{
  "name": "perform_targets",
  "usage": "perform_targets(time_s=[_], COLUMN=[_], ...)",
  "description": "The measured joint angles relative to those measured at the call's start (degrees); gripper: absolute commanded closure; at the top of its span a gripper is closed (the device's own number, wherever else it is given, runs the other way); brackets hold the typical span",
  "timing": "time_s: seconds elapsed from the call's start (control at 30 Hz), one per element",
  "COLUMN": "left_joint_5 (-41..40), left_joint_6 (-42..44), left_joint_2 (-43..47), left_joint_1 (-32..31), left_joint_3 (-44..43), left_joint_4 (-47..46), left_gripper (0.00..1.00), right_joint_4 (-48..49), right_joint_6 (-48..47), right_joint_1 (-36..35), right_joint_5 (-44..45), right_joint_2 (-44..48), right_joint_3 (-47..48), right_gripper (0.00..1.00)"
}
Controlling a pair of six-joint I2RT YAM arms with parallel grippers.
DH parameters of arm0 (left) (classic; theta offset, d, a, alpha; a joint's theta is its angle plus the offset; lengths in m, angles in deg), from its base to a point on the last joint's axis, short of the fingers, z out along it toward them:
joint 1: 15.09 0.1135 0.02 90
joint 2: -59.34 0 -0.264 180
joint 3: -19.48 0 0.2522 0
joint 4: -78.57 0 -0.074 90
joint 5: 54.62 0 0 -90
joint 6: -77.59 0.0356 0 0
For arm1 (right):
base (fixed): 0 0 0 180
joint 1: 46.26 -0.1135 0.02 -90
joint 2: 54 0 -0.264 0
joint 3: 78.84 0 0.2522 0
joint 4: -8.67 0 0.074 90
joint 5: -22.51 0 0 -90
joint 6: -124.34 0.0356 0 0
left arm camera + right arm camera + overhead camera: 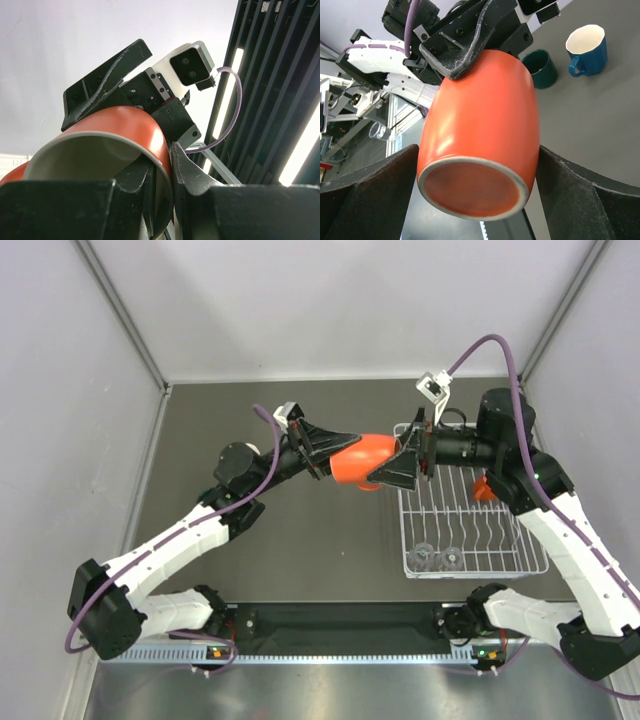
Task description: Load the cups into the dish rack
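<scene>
The left claw [333, 453] is clamping the large orange mug [362, 458] by its rim, with one finger inside the white interior and one outside against the wall. The mug is hanging in mid-air between the two claws. Its long axis is lying roughly level, mouth towards the left claw and flat base towards the right one. It is a glossy, barrel-shaped mug with a pale ring around its foot.

The right claw [396, 462] is spreading wide astride that base end, but I cannot tell whether its pads are touching. Below and to the right of it the white wire dish rack [470, 571] is resting on the matte dark table. The rack is holding two clear glasses [437, 558] and a tiny orange cup [483, 488]. Beyond the mug, a dark green cup [541, 67] and a blue mug [587, 49] are standing upright.
</scene>
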Motion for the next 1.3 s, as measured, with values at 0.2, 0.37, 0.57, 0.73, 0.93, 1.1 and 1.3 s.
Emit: perform_targets(time_s=[0.2,0.37,0.57,0.73,0.93,1.1,1.3], left_joint_5=[0.07,0.26,0.31,0.28,0.37,0.52,0.87], left_joint_6=[-0.07,-0.17,-0.17,-0.17,-0.15,-0.17,-0.17], left_joint_2=[0.0,0.0,0.0,0.02,0.02,0.02,0.02], left_joint_1=[0.0,0.0,0.0,0.0,0.0,0.0,0.0], left_joint_3=[0.0,0.0,0.0,0.0,0.0,0.0,0.0], left_joint_4=[-0.02,-0.04,-0.02,-0.04,0.07,-0.02,-0.2], left_gripper=[1.0,1.0,1.0,1.0,1.0,1.0,1.0], right_joint_4=[0.04,0.46,0.52,1.36,4.42,5.64,7.54], right_joint_6=[0.28,0.72,1.11,1.75,3.93,5.27,7.21], right_joint_1=[-0.22,-0.44,-0.5,-0.81,-0.85,-0.96,-0.96], right_joint_5=[0.17,0.5,0.87,1.64,1.84,1.81,1.86], right_joint_2=[0.04,0.04,0.17,0.26,0.74,0.79,0.9], right_joint_3=[-0.04,-0.07,-0.13,-0.35,-2.19,-2.67,-3.85], right_gripper=[0.07,0.04,0.03,0.0,0.0,0.05,0.14])
